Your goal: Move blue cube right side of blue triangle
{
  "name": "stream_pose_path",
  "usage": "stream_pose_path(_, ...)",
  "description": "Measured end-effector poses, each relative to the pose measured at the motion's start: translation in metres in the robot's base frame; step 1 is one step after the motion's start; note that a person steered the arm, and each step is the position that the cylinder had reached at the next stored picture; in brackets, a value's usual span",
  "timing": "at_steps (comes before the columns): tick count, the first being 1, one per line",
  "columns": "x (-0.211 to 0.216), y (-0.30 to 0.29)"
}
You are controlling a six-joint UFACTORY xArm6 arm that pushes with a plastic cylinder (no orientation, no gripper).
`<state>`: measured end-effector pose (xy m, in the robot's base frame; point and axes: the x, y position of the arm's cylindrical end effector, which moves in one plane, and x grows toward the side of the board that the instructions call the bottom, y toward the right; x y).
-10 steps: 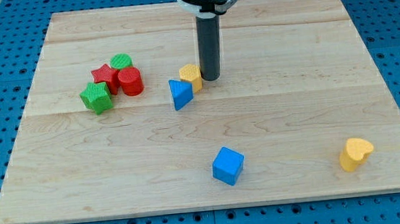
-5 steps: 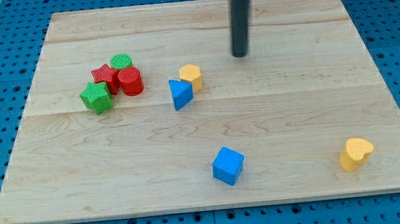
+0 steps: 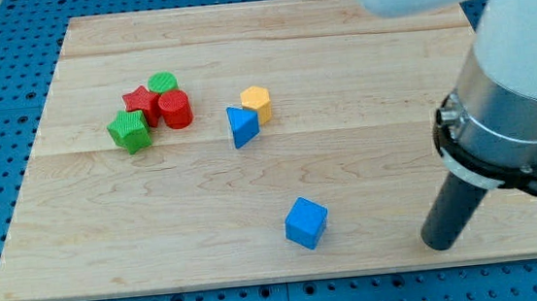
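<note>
The blue cube point(image 3: 306, 222) sits near the view's bottom, a little right of centre. The blue triangle point(image 3: 241, 127) lies up and to the left of it, touching a yellow hexagon block point(image 3: 256, 101) at its upper right. My tip point(image 3: 440, 244) is at the view's bottom right, well to the right of the blue cube and slightly lower, not touching any block. The arm's large body fills the view's right side.
A cluster at the view's left holds a green star point(image 3: 129, 130), a red star point(image 3: 140, 103), a green cylinder point(image 3: 162, 84) and a red cylinder point(image 3: 176, 110). The wooden board point(image 3: 158, 219) rests on a blue pegboard. The arm hides the board's right part.
My tip has swung from beside the yellow hexagon, up and right, then down to the bottom right near the board's front edge. The yellow heart at the bottom right is now hidden behind the arm.
</note>
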<state>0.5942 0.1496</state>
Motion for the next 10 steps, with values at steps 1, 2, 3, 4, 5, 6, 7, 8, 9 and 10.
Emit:
stream_pose_path(1,-0.003,-0.018)
stream_pose_path(2,0.012,-0.091)
stream_pose_path(3,0.024,-0.11)
stream_pose_path(4,0.024,-0.112)
stream_pose_path(5,0.006,-0.128)
stream_pose_path(6,-0.046,-0.153)
stream_pose_path(7,-0.082,-0.179)
stream_pose_path(8,-0.082,-0.182)
stream_pose_path(9,-0.032,-0.182)
stream_pose_path(10,0.025,-0.175)
